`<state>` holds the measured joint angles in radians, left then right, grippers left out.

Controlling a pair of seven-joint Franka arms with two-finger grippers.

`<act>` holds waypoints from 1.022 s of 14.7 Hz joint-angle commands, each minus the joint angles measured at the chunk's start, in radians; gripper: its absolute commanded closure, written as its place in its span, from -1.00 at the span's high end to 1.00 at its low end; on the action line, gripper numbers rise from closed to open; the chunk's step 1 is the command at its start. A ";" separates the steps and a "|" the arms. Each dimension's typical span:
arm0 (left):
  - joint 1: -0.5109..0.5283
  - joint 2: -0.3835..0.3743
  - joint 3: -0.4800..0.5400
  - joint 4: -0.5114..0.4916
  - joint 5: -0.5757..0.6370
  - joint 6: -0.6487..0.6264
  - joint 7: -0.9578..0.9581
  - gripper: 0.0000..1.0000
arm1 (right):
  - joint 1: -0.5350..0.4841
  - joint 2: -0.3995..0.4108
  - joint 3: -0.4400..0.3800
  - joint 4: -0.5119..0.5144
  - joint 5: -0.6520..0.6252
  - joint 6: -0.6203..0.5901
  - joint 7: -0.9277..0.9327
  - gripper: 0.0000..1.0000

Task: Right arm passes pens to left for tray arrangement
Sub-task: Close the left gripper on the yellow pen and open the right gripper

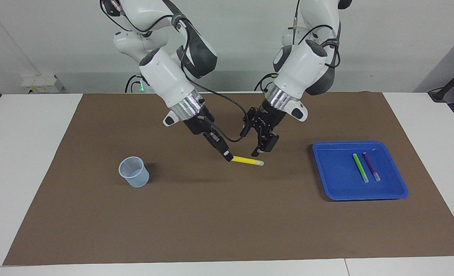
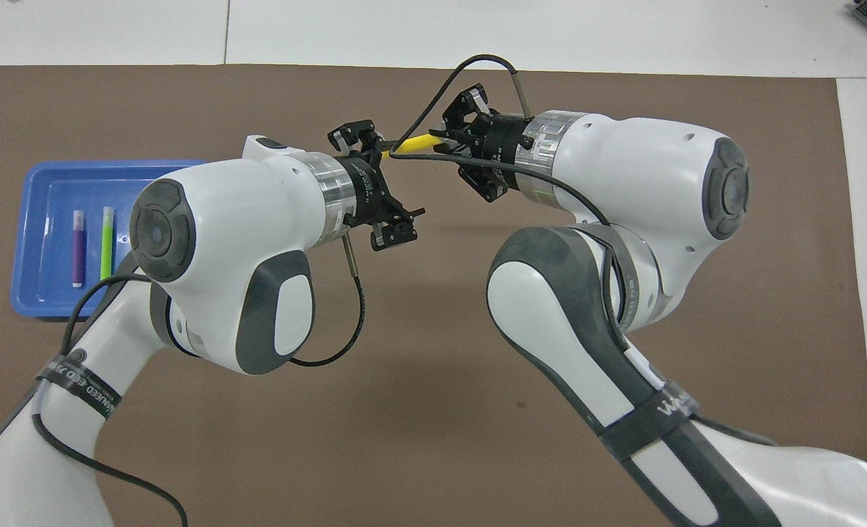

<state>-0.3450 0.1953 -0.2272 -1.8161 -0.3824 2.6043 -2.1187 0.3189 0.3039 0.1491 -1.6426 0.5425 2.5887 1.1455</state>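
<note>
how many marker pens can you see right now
3. A slim green marker pen and a slim purple one lie side by side in the shallow blue plastic tray; the right gripper holds the yellow one.

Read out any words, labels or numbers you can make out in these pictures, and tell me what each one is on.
No text reads in full.
Left arm's black band: white lettering, too blurred to read.
Right arm's black band: white lettering, cut off, unreadable.
Left gripper body: small white print, too small to read.
Pens, tray, cup: none visible.
</note>
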 commanded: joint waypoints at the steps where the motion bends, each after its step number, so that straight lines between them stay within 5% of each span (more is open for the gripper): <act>1: -0.002 -0.007 0.014 -0.015 -0.018 0.063 -0.037 0.76 | 0.020 -0.008 0.001 -0.011 0.027 0.037 0.023 -0.78; 10: 0.009 0.004 0.022 -0.014 -0.018 0.109 -0.070 -0.26 | 0.020 -0.008 0.000 -0.011 0.027 0.037 0.017 -0.78; 13: 0.009 0.006 0.023 -0.014 -0.018 0.126 -0.070 -0.42 | 0.019 -0.006 0.000 -0.011 0.027 0.037 0.010 -0.78; 15: 0.009 0.007 0.023 -0.014 -0.016 0.131 -0.067 -0.73 | 0.014 -0.006 0.000 -0.013 0.027 0.037 0.010 -0.78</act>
<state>-0.3332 0.2019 -0.2061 -1.8197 -0.3828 2.7084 -2.1816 0.3362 0.3042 0.1473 -1.6439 0.5426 2.6088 1.1564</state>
